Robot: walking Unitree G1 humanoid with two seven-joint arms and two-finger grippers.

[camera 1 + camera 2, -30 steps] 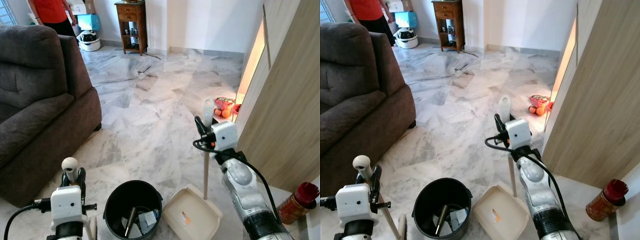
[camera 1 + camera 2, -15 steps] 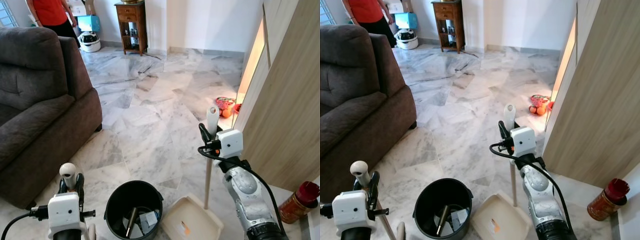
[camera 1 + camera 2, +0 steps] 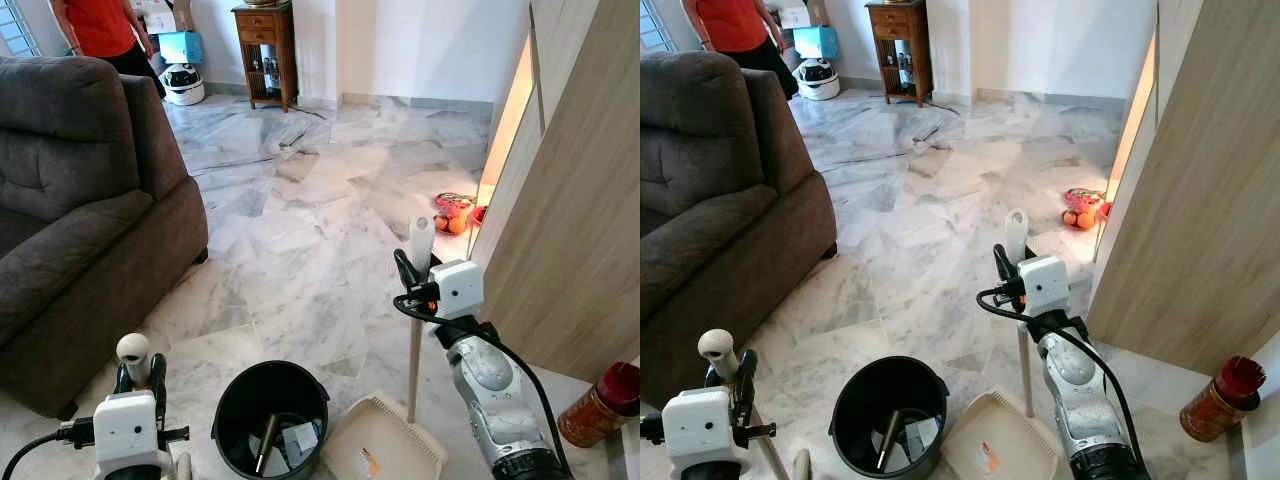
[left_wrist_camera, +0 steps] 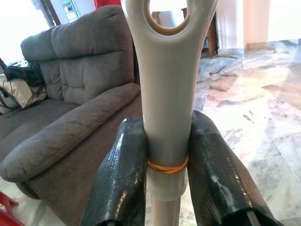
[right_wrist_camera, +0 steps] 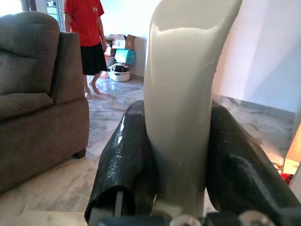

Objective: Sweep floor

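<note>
My left gripper (image 3: 140, 378) is shut on the cream broom handle (image 4: 167, 84), low at the left by the sofa; a rubber band rings the handle between the fingers (image 4: 123, 169). My right gripper (image 3: 412, 275) is shut on the upright cream handle (image 5: 186, 80) of a long-handled dustpan (image 3: 385, 452). The pan rests on the marble floor (image 3: 300, 230) just right of a black bucket (image 3: 270, 366). The bucket holds some scraps of rubbish.
A dark grey sofa (image 3: 80, 200) fills the left side. A wood-panelled wall (image 3: 570, 220) runs along the right, with a red-lidded jar (image 3: 596, 404) at its foot and oranges (image 3: 452, 212) further along it. A person in a red top (image 3: 100, 25) stands far back by a wooden cabinet (image 3: 265, 50).
Both arms sit a little lower in the picture, and the dustpan has slid slightly nearer to me. Both grips are unchanged. The view itself has shifted a little.
</note>
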